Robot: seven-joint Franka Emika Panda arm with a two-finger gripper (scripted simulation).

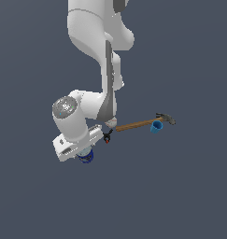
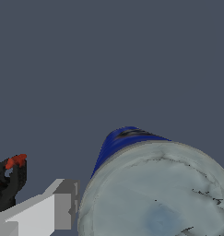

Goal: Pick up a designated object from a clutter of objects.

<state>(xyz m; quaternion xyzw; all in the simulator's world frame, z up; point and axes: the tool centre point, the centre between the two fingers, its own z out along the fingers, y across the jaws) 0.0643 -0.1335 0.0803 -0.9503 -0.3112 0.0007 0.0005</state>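
The arm's hand covers most of the dark-blue can (image 1: 87,158) in the exterior view, and only a sliver peeks out beneath. The wrist view's edge crops its pale lid (image 2: 159,198). One claw finger (image 2: 62,205) shows there; the other is out of frame. The black clamp (image 2: 7,182) is cut off too.

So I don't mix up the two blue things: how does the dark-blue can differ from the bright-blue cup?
The dark-blue can is a deeper navy, the bright-blue cup a lighter blue. The can carries a pale grey round lid; the cup shows none. The can sits under the gripper, mostly hidden in the exterior view, while the cup stands apart beside the hammer head. Both are blue and round-bodied.
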